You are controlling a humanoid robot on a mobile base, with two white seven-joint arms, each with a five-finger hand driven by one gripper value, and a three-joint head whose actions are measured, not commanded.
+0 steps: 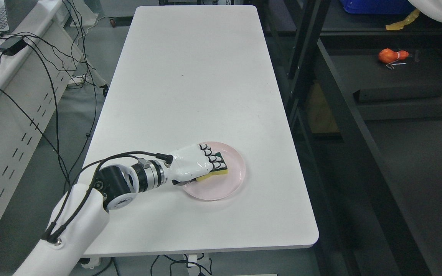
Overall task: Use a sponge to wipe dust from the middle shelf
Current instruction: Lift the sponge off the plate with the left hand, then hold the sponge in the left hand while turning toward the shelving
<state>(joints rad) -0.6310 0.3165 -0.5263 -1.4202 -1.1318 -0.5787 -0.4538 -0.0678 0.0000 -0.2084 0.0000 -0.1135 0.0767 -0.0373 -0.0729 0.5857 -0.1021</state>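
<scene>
Left arm reaching in from lower left, left robot hand [197, 163] palm down, fingers [214, 158] curled in a grasp

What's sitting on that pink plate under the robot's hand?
A yellow sponge with a dark green top lies on the pink plate. The left hand covers most of it with fingers curled over it; anything beneath the sponge is hidden.

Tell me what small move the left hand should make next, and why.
Probably lift straight up. The white left hand has its fingers curled over the yellow and green sponge, which lies on the round pink plate on the white table. The dark shelf rack stands to the right, so the sponge must first clear the plate.
</scene>
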